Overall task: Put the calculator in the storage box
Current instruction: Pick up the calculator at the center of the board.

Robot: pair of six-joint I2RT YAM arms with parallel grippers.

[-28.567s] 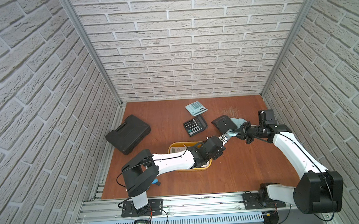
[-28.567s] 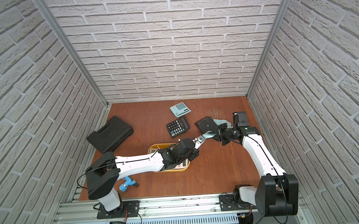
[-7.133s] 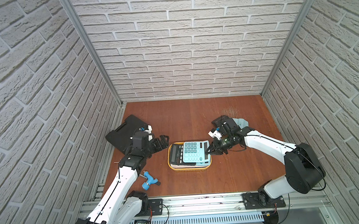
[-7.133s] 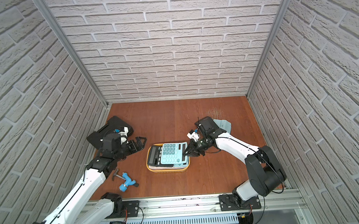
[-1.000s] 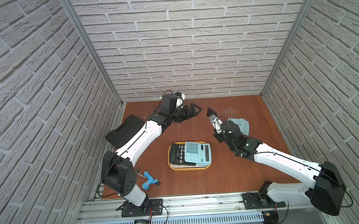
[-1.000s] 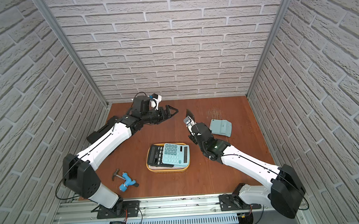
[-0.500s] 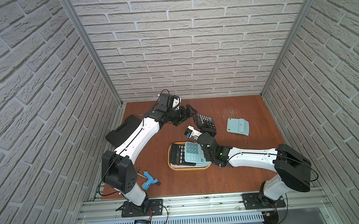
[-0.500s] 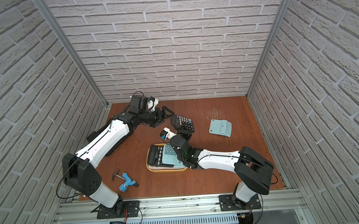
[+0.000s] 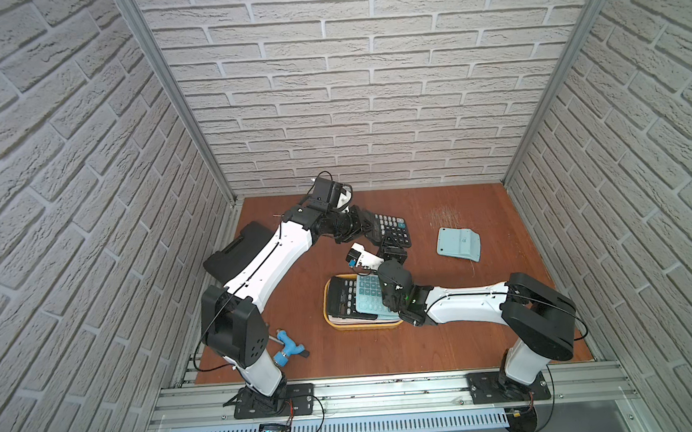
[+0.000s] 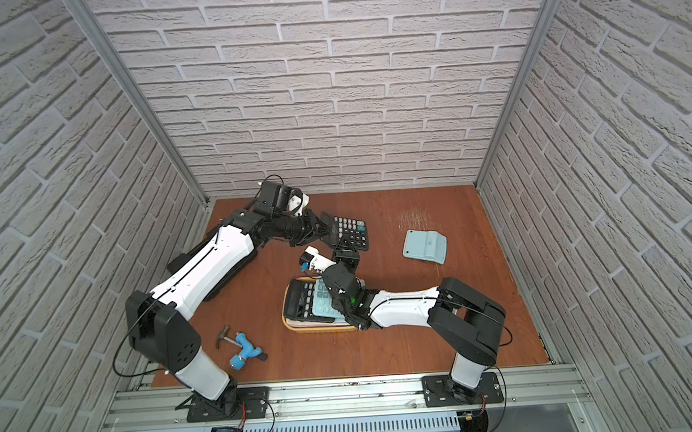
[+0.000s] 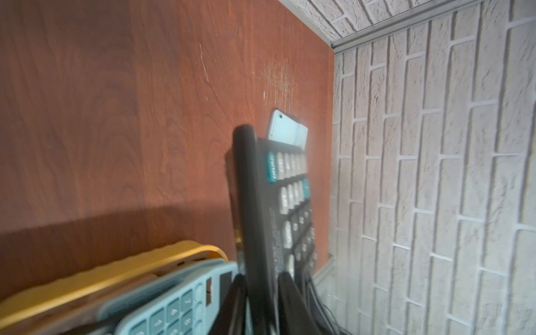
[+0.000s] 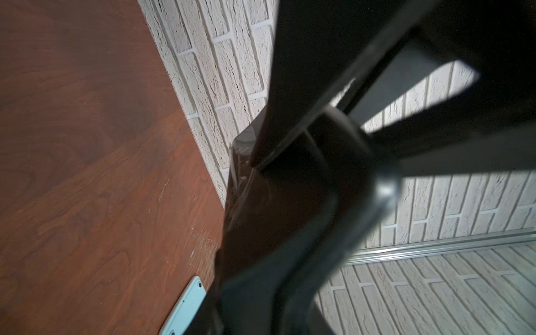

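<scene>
Here the calculator (image 9: pixel 393 227), a black slab with pale grey keys and a few teal ones at the end away from the left jaws, sits clamped by one end between the closed fingers of the left gripper (image 9: pixel 361 225). The right gripper (image 9: pixel 392 244) pinches another edge with narrow jaws. Under the right arm lies the yellow storage box (image 9: pixel 364 326), holding a dark calculator (image 9: pixel 344 300) and a pale blue calculator (image 9: pixel 368 296).

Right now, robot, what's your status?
Left gripper and right gripper both clamped on the black calculator, outside the storage box. Box already holds two calculators. Right arm overhangs it.
</scene>
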